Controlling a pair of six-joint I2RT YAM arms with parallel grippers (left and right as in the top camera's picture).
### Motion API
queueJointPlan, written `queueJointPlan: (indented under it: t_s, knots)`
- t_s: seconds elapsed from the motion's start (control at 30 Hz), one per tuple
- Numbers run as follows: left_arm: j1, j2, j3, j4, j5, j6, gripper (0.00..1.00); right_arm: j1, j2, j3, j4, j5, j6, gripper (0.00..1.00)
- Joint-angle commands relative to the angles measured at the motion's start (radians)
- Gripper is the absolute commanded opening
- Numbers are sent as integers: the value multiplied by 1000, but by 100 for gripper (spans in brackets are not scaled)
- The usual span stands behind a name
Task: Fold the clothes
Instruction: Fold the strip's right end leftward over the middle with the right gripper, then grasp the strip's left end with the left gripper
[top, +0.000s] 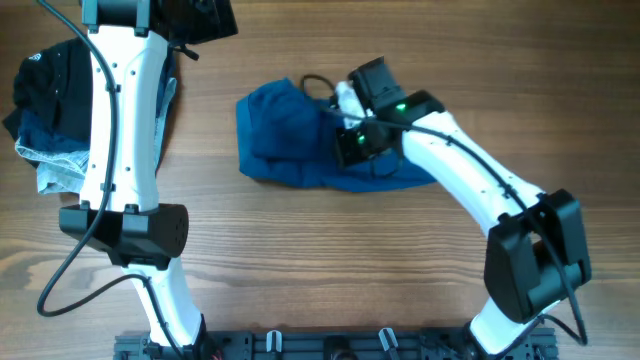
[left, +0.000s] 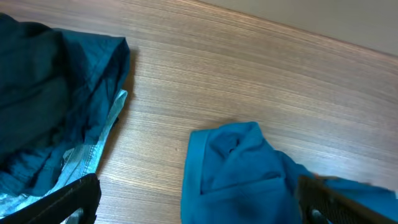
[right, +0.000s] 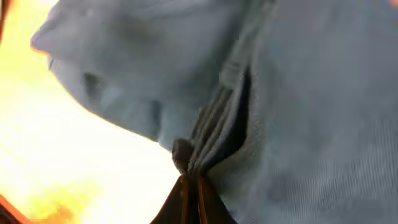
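Note:
The royal-blue garment (top: 290, 140) lies bunched on the wooden table at centre. It also shows in the left wrist view (left: 249, 174) and fills the right wrist view (right: 298, 93). My right gripper (top: 352, 140) is over the garment's right part, shut on a pinched fold of the cloth (right: 193, 168). My left gripper (left: 199, 205) is open with nothing between its fingers; it hangs above the table at the back left, and its fingers are not clear in the overhead view.
A pile of a black garment (top: 55, 85) and pale denim jeans (top: 55, 165) lies at the table's left edge, partly under my left arm (top: 120, 130). The pile also shows in the left wrist view (left: 56, 118).

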Motion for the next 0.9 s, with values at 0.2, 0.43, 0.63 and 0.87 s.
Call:
queueJointPlan:
  t_s: [0.2, 0.43, 0.63, 0.87]
  knots:
    - [7, 4, 3, -1, -13, -9, 100, -7, 19, 49, -74, 80, -10, 85]
    - [7, 4, 3, -22, -13, -9, 100, -161, 6, 92, -171, 202, 101, 86]
    - [7, 17, 3, -41, 11, -9, 100, -296, 19, 50, -192, 205, -49, 90]
    - [7, 114, 3, -74, 40, -8, 100, -337, 19, -88, -55, 189, -98, 88]
